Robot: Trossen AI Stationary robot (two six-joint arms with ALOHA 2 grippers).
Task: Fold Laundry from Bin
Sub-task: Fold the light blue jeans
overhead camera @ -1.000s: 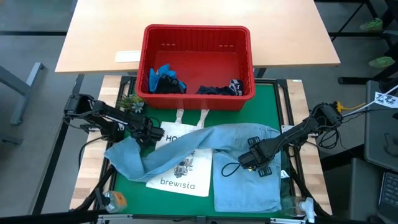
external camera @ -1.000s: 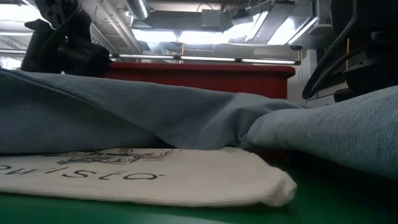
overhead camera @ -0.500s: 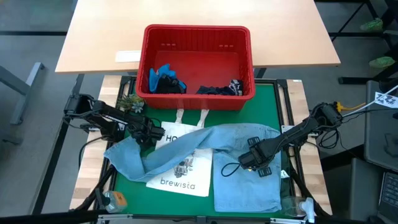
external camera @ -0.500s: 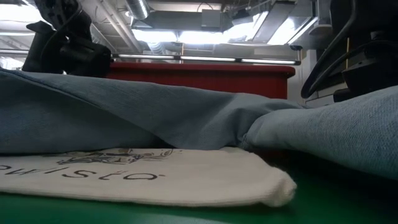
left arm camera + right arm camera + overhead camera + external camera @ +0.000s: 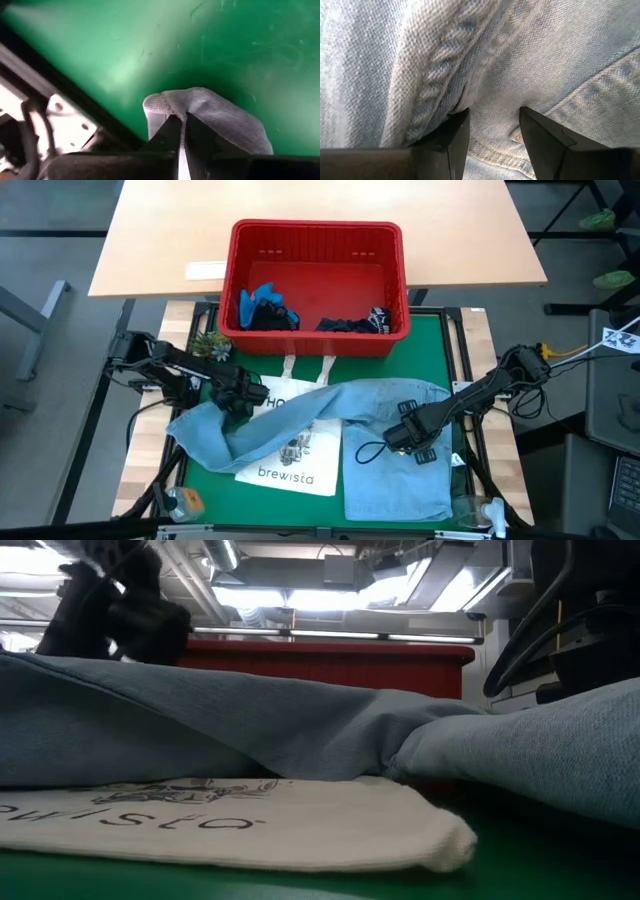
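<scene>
Left wrist view shows the left tool (image 5: 181,131) pinched tight on a small fold of pale denim, with only a little cloth caught between its fingers and green mat all round it. From so thin a bite the edge could slip free once the arm lifts, since much of the denim trousers (image 5: 300,420) drapes away to the right and would drag against the pull. The trousers also lie across the white tote bag (image 5: 290,455), so a lift may haul the bag along or rumple it.

The right tool (image 5: 492,125) stands partly open, its fingers pressed down into a thick seam of the trousers; it seems to straddle a ridge of cloth rather than hold it, though the close view leaves that unsure. If it closes there it may gather several layers at once.

In the high view the left tool (image 5: 240,393) sits at the trousers' far left corner and the right tool (image 5: 408,435) on their right part, where they spread toward the near edge of the tabletop (image 5: 140,470). The red bin (image 5: 315,340) stands beyond both, at the far side, with a bright blue garment (image 5: 262,302) and a dark one (image 5: 350,323) inside.
</scene>
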